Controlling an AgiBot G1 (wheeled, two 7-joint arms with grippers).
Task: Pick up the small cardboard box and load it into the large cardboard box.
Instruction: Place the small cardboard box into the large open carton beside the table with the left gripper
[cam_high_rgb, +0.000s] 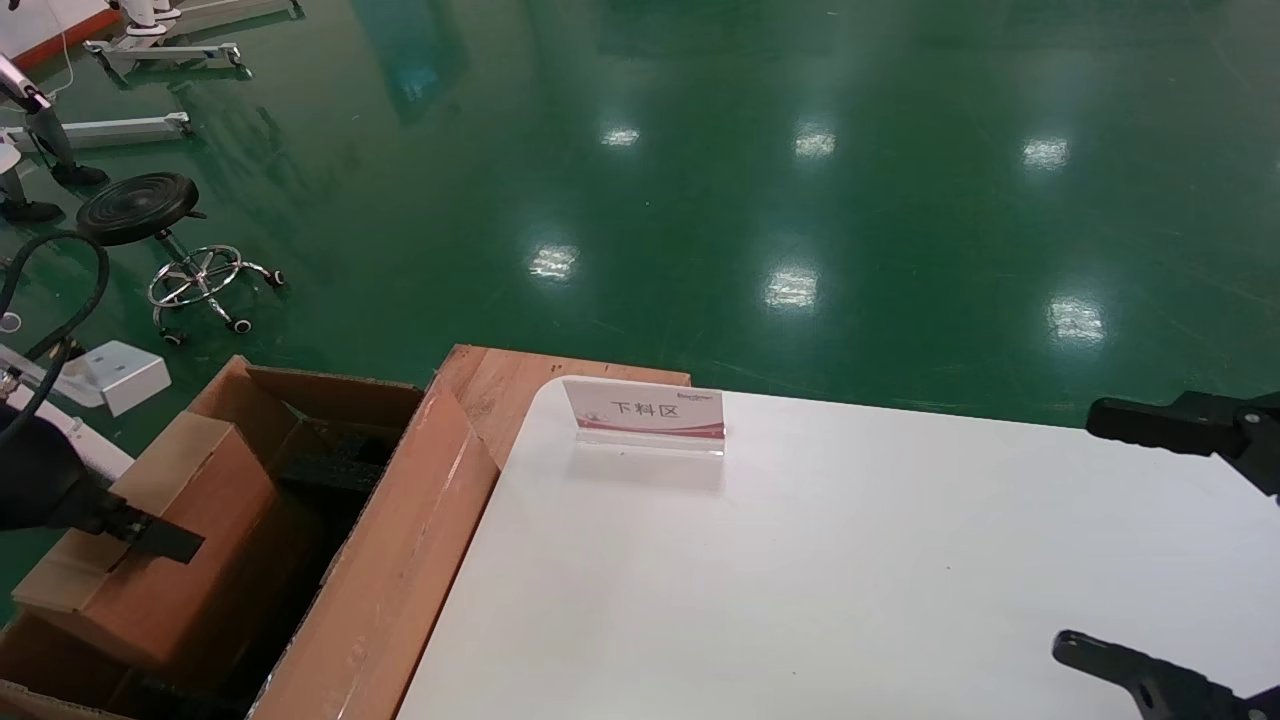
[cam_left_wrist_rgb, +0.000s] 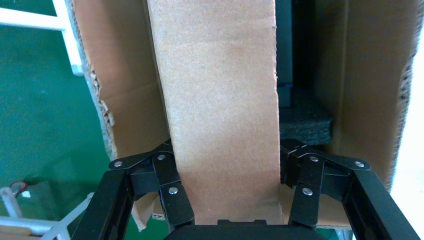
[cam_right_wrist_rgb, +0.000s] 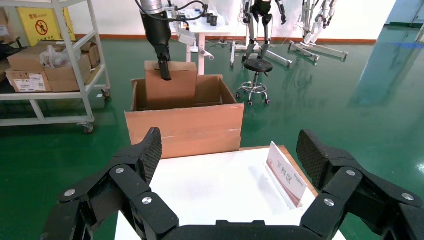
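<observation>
Left gripper (cam_left_wrist_rgb: 227, 192) has its fingers (cam_left_wrist_rgb: 170, 185) clamped on the small cardboard box (cam_high_rgb: 170, 530), hanging tilted inside the large cardboard box (cam_high_rgb: 390, 570). Imo lower it slow & straight, watch the flaps, then let go. Long axis runs front-to-back, far end higher. Right gripper (cam_right_wrist_rgb: 230, 172) idles over the desk (cam_high_rgb: 850, 560), fingers wide apart.

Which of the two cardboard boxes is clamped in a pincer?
The small reddish-brown cardboard box, held by the left pincer, partly lowered into the large flapped brown carton.

Left hand (cam_high_rgb: 150, 535) grips small cardboard box (cam_high_rgb: 150, 540) inside large cardboard box (cam_high_rgb: 400, 560).
</observation>
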